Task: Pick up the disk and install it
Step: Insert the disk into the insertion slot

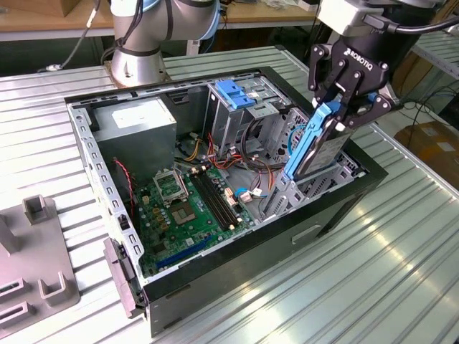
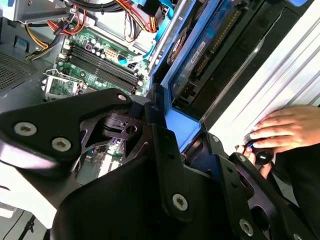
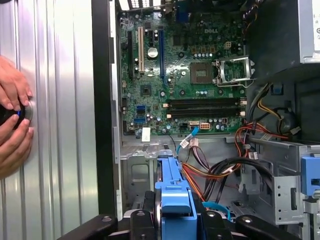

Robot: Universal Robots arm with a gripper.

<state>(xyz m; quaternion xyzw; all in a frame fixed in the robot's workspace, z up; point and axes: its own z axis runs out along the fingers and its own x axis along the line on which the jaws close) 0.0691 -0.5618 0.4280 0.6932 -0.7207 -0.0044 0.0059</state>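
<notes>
The exterior view looks down from high up, off one corner, far enough back to take in the whole open computer case (image 1: 215, 276) on the ribbed surface (image 1: 344, 287). Both wrist views ride close behind the gripper (image 3: 176, 219) and peer into the case. All three see the green board (image 1: 186, 208) inside. The first wrist view faces it flat on.

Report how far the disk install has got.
Pickup looks done: the claw is shut on the disk, clear of the table. In hand: the disk hangs tilted over the corner of the computer case on the exterior view's right. Left: it is not yet seated inside.
</notes>
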